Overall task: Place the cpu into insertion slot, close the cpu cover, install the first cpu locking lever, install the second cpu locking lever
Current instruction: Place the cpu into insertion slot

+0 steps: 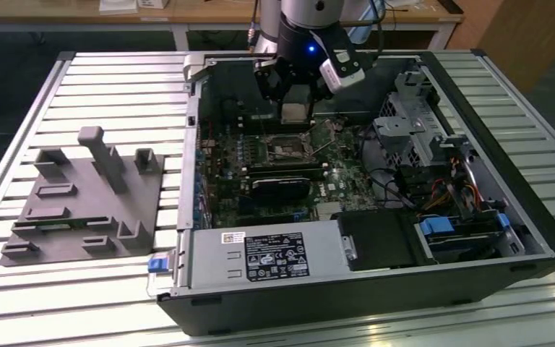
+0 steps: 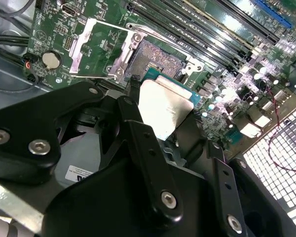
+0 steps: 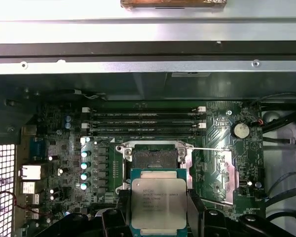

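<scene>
Inside the open black computer case (image 1: 355, 303), above its green circuit board (image 3: 212, 118), these are showing:

- **Gripper:** one black gripper (image 3: 159, 215), jaws pinching the chip by two opposite edges.
- **Chip:** one small flat square silvery-beige cpu (image 3: 159, 203), hanging just short of the socket and apart from it.
- **Socket:** one square dark insertion slot (image 3: 154, 158) with a grey rim, lying bare.
- **Cover:** one thin silvery windowed cpu cover (image 3: 228, 173), lying swung open beside the slot.
- **Battery:** one round silver coin cell (image 3: 240, 130), sitting near the cover.

The exterior view is adding one grey moulded fixture block (image 1: 84, 195), resting on the slatted metal table (image 1: 113, 87). The second wrist view is showing the gripper's black linkage.

The cpu is near-square, so no long axis is standing out. Its metal face is pointing away from the board, and its edges are running parallel to the slot's rim.
</scene>
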Tool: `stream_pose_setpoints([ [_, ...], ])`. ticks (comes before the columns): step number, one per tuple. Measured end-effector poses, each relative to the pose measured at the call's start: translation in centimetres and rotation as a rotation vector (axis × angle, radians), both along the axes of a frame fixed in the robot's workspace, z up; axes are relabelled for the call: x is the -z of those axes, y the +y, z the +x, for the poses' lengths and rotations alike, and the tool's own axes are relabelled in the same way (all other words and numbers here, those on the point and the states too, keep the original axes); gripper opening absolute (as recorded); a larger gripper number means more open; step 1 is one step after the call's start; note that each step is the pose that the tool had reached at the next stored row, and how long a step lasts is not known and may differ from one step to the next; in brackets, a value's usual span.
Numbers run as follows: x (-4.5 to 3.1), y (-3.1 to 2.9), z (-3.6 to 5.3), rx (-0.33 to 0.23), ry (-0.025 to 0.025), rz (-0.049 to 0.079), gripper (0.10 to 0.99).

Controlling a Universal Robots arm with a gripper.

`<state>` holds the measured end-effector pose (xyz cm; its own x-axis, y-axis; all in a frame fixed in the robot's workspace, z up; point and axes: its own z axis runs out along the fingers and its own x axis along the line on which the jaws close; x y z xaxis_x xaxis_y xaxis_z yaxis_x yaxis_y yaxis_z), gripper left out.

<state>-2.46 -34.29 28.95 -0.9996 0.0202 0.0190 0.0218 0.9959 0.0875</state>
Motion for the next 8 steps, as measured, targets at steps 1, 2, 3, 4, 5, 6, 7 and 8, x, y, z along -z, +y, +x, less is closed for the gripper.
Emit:
stream_pose_setpoints([
  [1,0.0,0.0,0.0,0.003,0.0,0.0,0.537],
  [2,0.0,0.0,0.0,0.01,0.0,0.0,0.537],
  [3,0.01,0.0,0.0,0.018,0.0001,0.0,0.537],
  [4,0.02,0.0,0.0,0.029,0.0001,0.0,0.537],
  [5,0.04,0.0,0.0,0.041,0.0001,0.0,0.537],
  [6,0.05,0.0,0.0,0.054,0.0001,0.0,0.537],
  [7,0.06,0.0,0.0,0.065,0.0001,0.0,0.537],
  [8,0.07,0.0,0.0,0.078,0.0,0.0,0.537],
])
